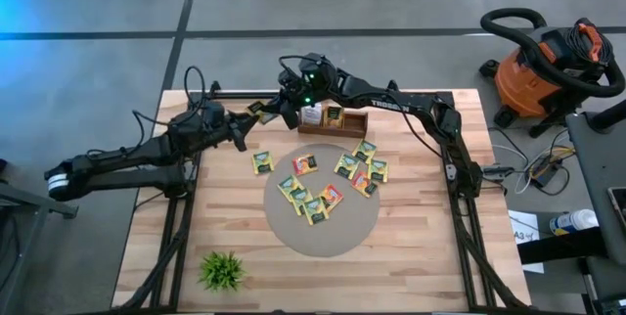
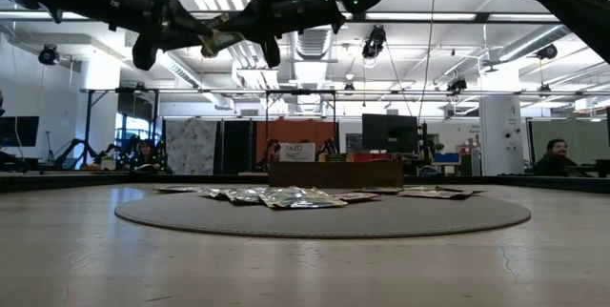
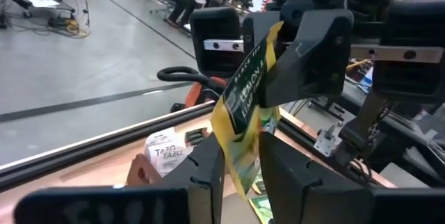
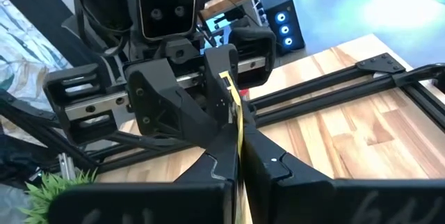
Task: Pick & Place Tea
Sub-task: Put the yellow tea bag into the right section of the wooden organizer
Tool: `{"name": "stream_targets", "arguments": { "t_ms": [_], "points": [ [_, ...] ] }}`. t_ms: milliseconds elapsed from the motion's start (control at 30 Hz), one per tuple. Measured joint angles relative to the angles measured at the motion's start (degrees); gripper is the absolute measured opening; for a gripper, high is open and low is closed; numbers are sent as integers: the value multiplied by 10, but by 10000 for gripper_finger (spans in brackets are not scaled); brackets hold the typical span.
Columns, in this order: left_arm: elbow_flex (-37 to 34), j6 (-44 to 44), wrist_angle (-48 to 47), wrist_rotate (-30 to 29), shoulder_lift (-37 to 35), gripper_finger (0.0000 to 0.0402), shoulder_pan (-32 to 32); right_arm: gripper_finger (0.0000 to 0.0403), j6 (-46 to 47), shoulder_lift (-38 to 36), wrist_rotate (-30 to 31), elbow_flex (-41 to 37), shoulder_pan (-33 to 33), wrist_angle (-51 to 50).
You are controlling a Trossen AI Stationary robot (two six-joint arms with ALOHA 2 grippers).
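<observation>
Where both arms meet, a flat glossy sachet hangs pinched.

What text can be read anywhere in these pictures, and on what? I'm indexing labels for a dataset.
"TAZO", twice: white card in the wooden box.
"TAZO": same card, low view.
"TROSSEN", partly legible: right arm.
Print on the tea sachet held between the left gripper and right gripper: not clearly readable.
Sachets on the round mat: too small.

Green plant near table's front-left corner; orange shop vacuum on floor beyond table's right side.
</observation>
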Motion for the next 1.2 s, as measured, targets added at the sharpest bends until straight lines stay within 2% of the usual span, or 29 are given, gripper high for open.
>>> {"name": "stream_targets", "arguments": {
  "t_ms": [300, 467, 633, 733, 900, 1033, 1200],
  "points": [
    [12, 9, -3, 2, 6, 10, 0, 26, 1, 0, 1, 0, -3, 0],
    [15, 27, -12, 2, 17, 2, 0, 55, 2, 0, -6, 0, -5, -5],
    [15, 45, -28, -3, 24, 1, 0, 112, -5, -2, -14, 0, -9, -36],
    [15, 62, -49, -5, 24, 1, 0, 152, -54, -12, -21, 0, -17, -109],
    [14, 81, -103, -2, 27, 0, 0, 194, -213, -38, 0, 2, -28, -273],
    [14, 119, -107, 29, 48, 0, 0, 196, -313, -41, 58, 23, -27, -367],
    [14, 146, -100, 65, 95, 0, 0, 182, -317, -40, 72, 55, -21, -390]
  ]
}}
